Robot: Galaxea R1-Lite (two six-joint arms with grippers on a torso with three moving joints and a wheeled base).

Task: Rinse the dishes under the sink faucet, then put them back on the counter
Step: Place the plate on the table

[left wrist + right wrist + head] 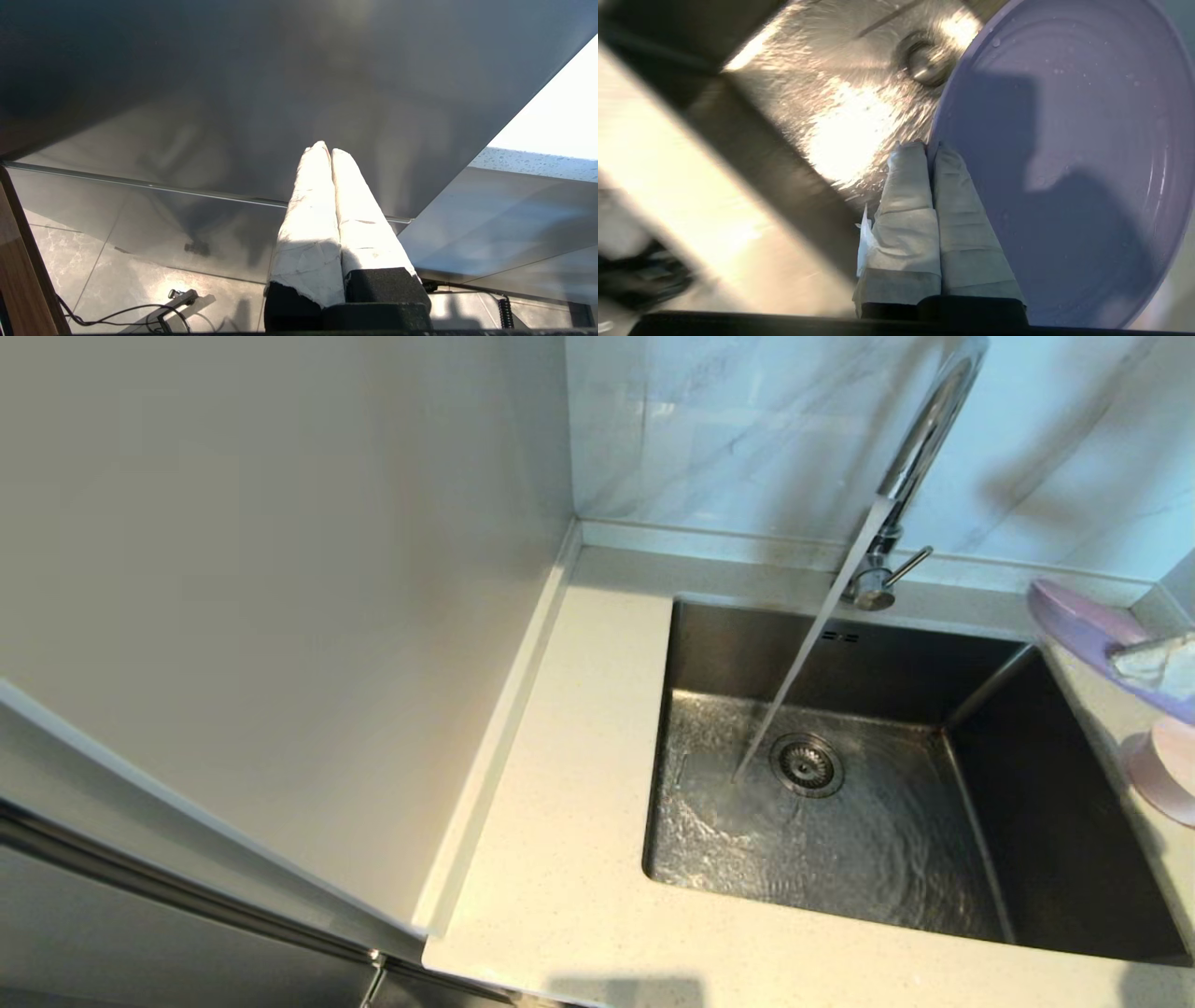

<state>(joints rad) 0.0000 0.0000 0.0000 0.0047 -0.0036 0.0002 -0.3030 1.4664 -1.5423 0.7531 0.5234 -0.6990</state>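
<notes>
The lavender plate (1074, 621) hangs tilted above the right rim of the basin, at the head view's right edge. My right gripper (1125, 658) is shut on its rim. In the right wrist view the taped fingers (906, 186) pinch the plate (1064, 163) at its edge, and droplets dot its face. The pale pink bowl (1167, 770) sits on the counter (579, 784) right of the basin, just below the plate. The chrome faucet (920, 439) stands behind the basin, pouring a stream of water (803, 653) beside the drain (806, 763). My left gripper (325, 148) is shut and empty, low beside a cabinet front.
The steel basin (840, 859) has a rippling sheet of water on its floor. A tall cream panel (280, 569) walls off the counter's left side. Marbled tiles (747, 420) rise behind the faucet. Cables lie on the floor tiles (117, 298) under the left arm.
</notes>
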